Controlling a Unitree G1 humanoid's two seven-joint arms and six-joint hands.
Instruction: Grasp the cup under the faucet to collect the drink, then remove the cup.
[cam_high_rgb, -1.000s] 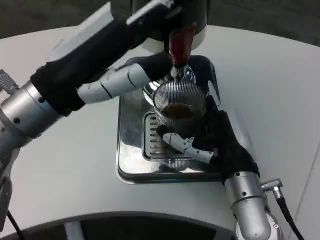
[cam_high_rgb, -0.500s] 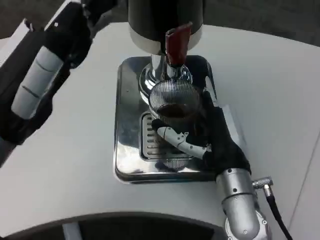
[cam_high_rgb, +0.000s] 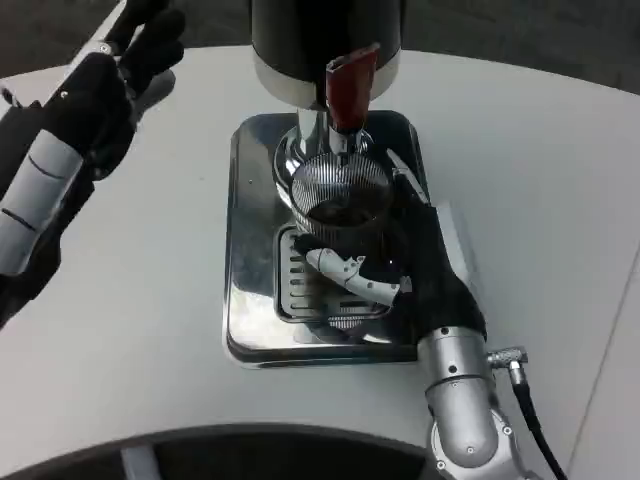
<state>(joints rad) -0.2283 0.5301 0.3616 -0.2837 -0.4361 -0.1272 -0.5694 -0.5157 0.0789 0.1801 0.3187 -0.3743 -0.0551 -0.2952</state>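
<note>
A ribbed glass cup (cam_high_rgb: 338, 200) with dark drink in its bottom stands on the slotted drip grate (cam_high_rgb: 300, 278) of a polished steel tray (cam_high_rgb: 250, 200), directly beneath the faucet (cam_high_rgb: 345, 85) with its dark red lever (the spout sits just above the cup's rim). The tray lies near the middle of the white counter (cam_high_rgb: 520, 150), and the dispenser's dark round body (cam_high_rgb: 320, 35) rises at 12 o'clock from the cup.

The right hand (cam_high_rgb: 400, 265) reaches in from 5 o'clock and is closing around the cup: its black fingers (cam_high_rgb: 410, 205) wrap the cup's side at 3 o'clock, while a white finger lies across the front at 6 o'clock, but the grasp is not yet clamped on the glass. Its silver forearm (cam_high_rgb: 460, 400) runs down toward the lower edge, with a black cable beside it.

The left hand (cam_high_rgb: 105, 95) is raised off the counter at 10 o'clock from the cup, well apart from the tray. Its dark fingers (cam_high_rgb: 150, 40) point up and away, loosely spread, and they hold nothing.
</note>
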